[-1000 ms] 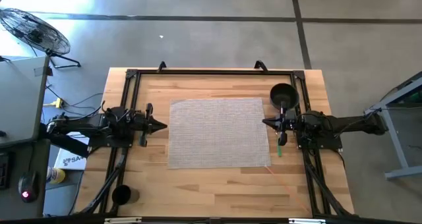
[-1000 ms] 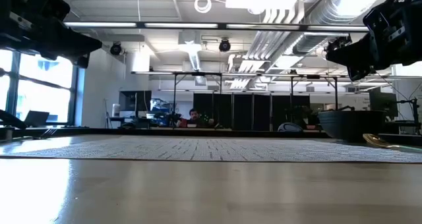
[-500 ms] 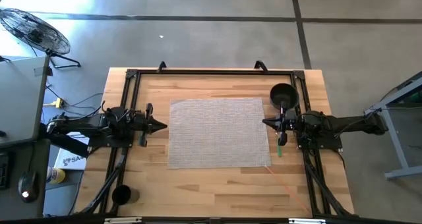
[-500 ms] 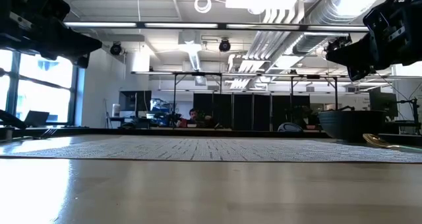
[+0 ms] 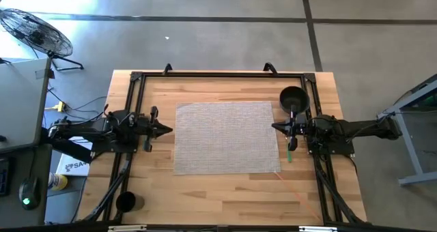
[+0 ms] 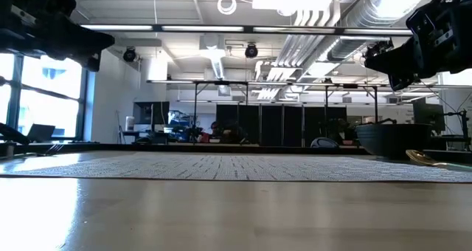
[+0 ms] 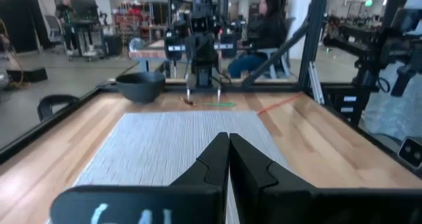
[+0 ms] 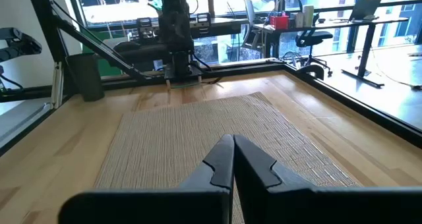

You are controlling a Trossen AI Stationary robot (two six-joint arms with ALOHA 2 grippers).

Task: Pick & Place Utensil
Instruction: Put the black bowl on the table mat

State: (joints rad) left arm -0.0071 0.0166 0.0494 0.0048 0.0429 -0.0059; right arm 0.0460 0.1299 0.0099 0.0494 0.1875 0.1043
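Two arms face each other across a wooden worktop (image 5: 225, 187), one at each short edge, with a grey woven mat (image 5: 227, 137) laid over the middle. From above, the left gripper (image 5: 166, 129) sits just off the mat's left edge and the right gripper (image 5: 276, 127) just off its right edge. Neither touches anything, and each has its fingers pressed together into a point. The wrist views confirm this: the left gripper (image 7: 229, 141) and the right gripper (image 8: 233, 143) each show two dark fingers meeting with no gap and nothing between them, raised above the mat.

Only the overhead view shows the whole layout. A dark bowl (image 5: 294, 97) stands near the far right corner of the worktop, beside the mat's far right corner. A green-handled utensil (image 5: 289, 154) lies on the bare wood along the mat's right edge, partly hidden under the right arm. A black cup (image 5: 126, 202) stands near the near left corner.

From table height, the bowl (image 6: 393, 141) shows at the right edge with a golden spoon-like end (image 6: 422, 159) lying beside it, a detail the overhead view hides. The left wrist view looks across the mat to the bowl (image 7: 140, 87), the green utensil (image 7: 219, 104) on the wood, and a seated person (image 7: 264, 33) in the room behind the table.
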